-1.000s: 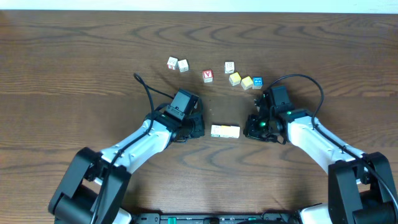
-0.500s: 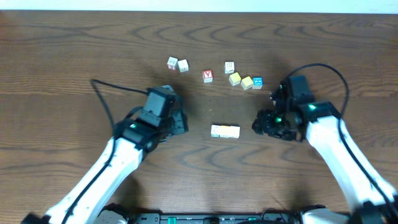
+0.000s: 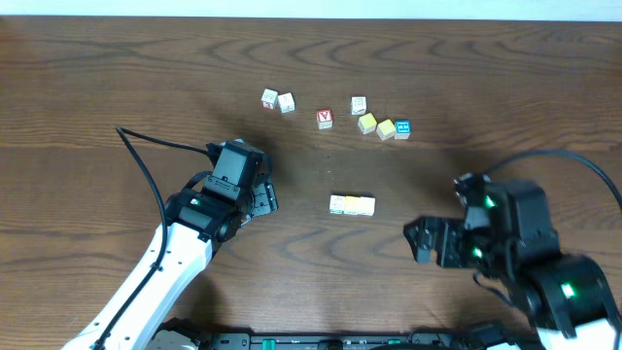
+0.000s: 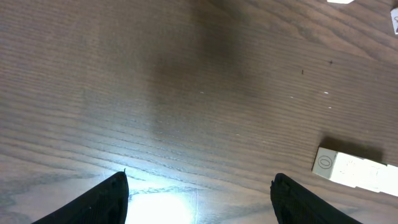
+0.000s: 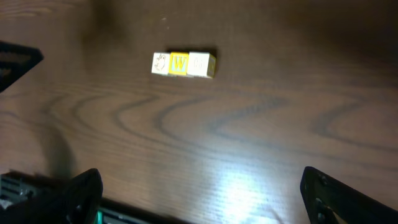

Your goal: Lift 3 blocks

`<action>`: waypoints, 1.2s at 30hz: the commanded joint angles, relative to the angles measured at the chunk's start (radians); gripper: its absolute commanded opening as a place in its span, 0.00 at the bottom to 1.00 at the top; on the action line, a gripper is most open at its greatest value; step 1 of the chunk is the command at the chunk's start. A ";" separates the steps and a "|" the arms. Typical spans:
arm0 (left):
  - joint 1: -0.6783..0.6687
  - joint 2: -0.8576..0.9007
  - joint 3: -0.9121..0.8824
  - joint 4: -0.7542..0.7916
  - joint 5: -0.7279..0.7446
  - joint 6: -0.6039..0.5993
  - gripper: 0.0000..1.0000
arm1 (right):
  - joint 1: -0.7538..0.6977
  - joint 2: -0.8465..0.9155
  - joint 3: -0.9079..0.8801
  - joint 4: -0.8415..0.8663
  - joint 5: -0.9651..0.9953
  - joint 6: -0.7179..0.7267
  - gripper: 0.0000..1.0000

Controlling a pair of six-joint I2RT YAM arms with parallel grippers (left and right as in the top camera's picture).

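Right end effector: nearest the robot's base, the right end effector (image 3: pixel 420 243) has backed away from the right end of the row, where it sat a second ago. It is now well apart from the row, with its jaws spread wide and nothing between them.
Left end effector: the left end effector (image 3: pixel 266 197) has likewise drawn off to the left of the row's other end. Its jaws are partly open and empty.
3 blocks: the 3 blocks (image 3: pixel 352 205) lie flat on the desk between the two arms, touching side by side in one row: white with a green mark, then yellow, then cream. They are in the same spot as a second ago, and neither arm touches them.
Meaning for the task: both arms let go at once, so nothing is being lifted now. Either the lift is over and the row has been set back, or the squeeze was given up; these views cannot settle which.
Loose cubes: farther back, a red-faced cube (image 3: pixel 325 119) and a blue-faced cube (image 3: pixel 402 128) sit among a few other small cubes, unmoved.
Desk: the desk (image 3: pixel 117 78) is dark wood grain, bare around the row, with bright glare patches in both wrist views.
Room: past the far edge runs a pale strip (image 3: pixel 311 8), possibly a wall.
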 commanded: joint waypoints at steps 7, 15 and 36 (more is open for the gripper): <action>0.005 -0.002 0.018 0.000 -0.032 0.006 0.74 | 0.008 -0.117 0.016 -0.132 0.008 -0.004 0.99; 0.005 -0.002 0.018 0.000 -0.032 0.006 0.74 | 0.008 -0.114 0.016 -0.132 0.009 -0.004 0.99; 0.005 -0.002 0.018 0.000 -0.032 0.006 0.74 | 0.008 -0.140 0.016 -0.140 0.195 -0.004 0.99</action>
